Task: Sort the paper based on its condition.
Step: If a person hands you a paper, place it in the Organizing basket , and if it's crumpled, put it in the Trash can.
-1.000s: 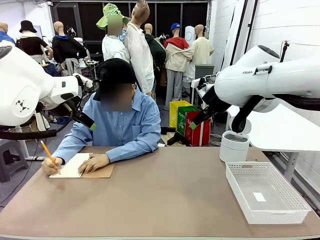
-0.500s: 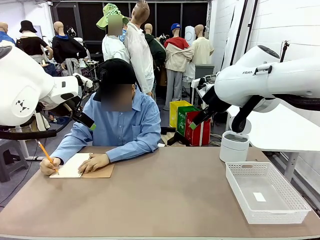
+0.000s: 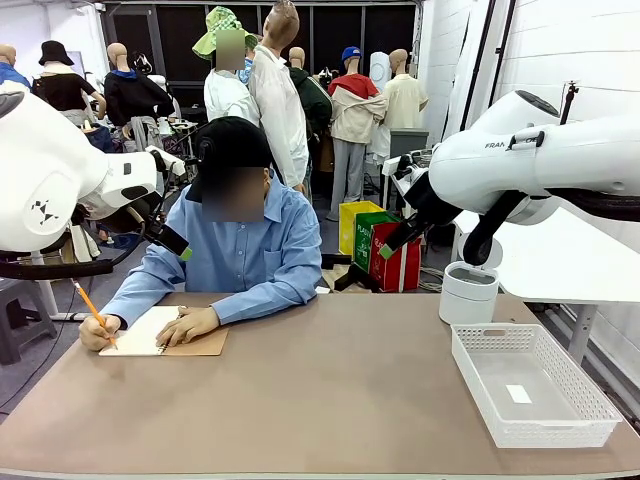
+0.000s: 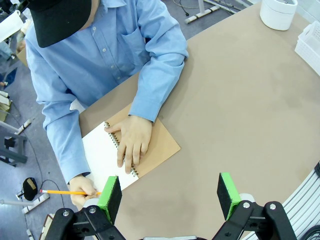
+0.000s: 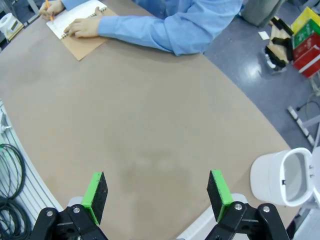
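A person at the far side writes with an orange pencil (image 3: 88,303) on the white page of a spiral notebook (image 3: 148,333) with a tan cover. Their other hand (image 4: 131,145) rests flat on it. The paper, as loose sheets, is out of view. My left gripper (image 4: 170,197) hangs open high above the notebook's near edge, with nothing between its green pads (image 4: 111,196). At the far right my right gripper (image 5: 157,192) is raised above the table's middle, open and holding nothing. The notebook (image 5: 75,17) lies far off in the right wrist view.
A white mesh basket (image 3: 540,425) stands at the near right with a small white label on its floor. Behind it is a white cylindrical bin (image 3: 468,292), which also appears as the bin (image 5: 282,177) in the right wrist view. Bare brown tabletop (image 3: 340,390) spreads between notebook and basket.
The person's writing hand and pencil have shifted slightly left along the page. Neither arm has moved and both grippers stay open.
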`<control>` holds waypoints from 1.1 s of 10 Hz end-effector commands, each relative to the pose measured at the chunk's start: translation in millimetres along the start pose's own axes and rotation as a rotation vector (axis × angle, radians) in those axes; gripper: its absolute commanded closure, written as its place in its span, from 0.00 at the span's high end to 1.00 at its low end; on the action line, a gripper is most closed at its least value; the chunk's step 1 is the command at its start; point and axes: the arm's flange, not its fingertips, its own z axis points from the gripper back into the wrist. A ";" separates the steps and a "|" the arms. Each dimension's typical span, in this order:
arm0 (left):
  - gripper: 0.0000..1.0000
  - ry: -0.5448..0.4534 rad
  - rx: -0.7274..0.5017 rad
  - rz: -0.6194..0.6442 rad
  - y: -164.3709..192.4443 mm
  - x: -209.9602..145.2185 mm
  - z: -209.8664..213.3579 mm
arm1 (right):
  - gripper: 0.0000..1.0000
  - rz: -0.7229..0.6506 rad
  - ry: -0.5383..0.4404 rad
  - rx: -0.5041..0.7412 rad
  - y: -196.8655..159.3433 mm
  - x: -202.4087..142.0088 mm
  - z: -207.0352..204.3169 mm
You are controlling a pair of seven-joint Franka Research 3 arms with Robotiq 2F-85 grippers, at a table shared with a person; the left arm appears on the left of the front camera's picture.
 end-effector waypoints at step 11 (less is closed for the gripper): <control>1.00 -0.002 0.001 0.001 0.6 0.1 0.7 | 1.00 -0.001 0.007 -0.004 0.4 -0.4 -2.0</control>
